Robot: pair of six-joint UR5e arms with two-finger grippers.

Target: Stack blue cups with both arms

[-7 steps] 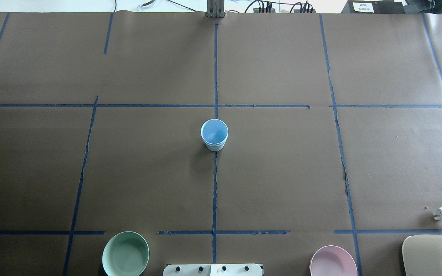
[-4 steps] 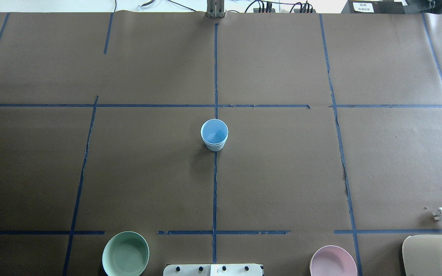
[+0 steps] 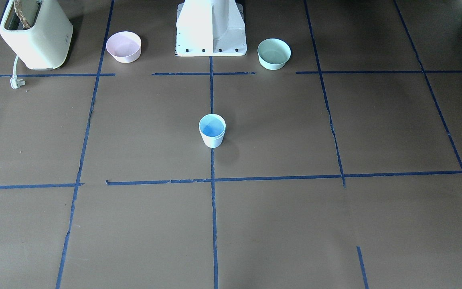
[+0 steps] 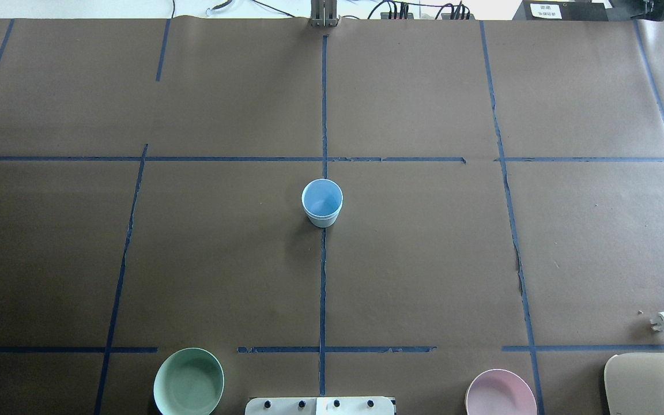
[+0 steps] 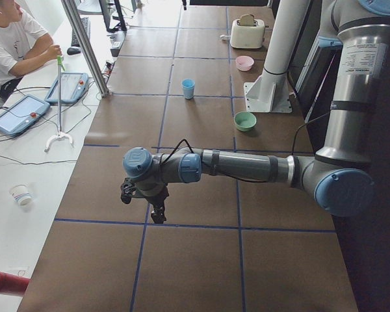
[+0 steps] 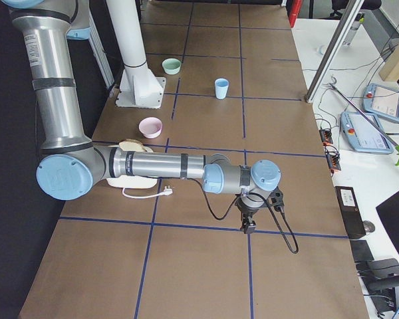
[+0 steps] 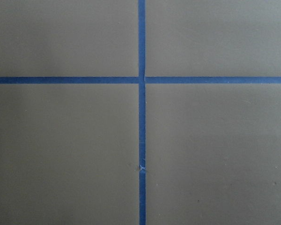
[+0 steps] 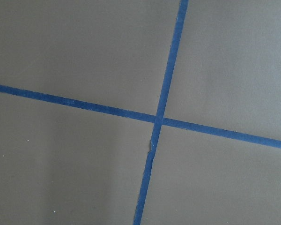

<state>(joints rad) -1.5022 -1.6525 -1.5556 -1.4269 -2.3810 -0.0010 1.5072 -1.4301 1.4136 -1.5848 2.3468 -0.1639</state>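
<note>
The blue cups (image 4: 321, 203) stand upright at the table's middle on the centre tape line. A second rim line just under the top rim shows one cup nested in the other. They also show in the front view (image 3: 212, 130) and small in the side views (image 5: 188, 88) (image 6: 221, 88). My left gripper (image 5: 153, 205) hangs over the table's left end, far from the cups. My right gripper (image 6: 248, 219) hangs over the right end, equally far. Both show only in side views, so I cannot tell if they are open or shut. The wrist views show only tape crossings.
A mint-green bowl (image 4: 188, 381) and a pink bowl (image 4: 500, 393) sit near the white pedestal base (image 3: 211, 28). A cream toaster (image 4: 649, 383) with a loose white plug (image 4: 663, 323) stands at the near right. An operator (image 5: 13, 45) sits beyond the far edge.
</note>
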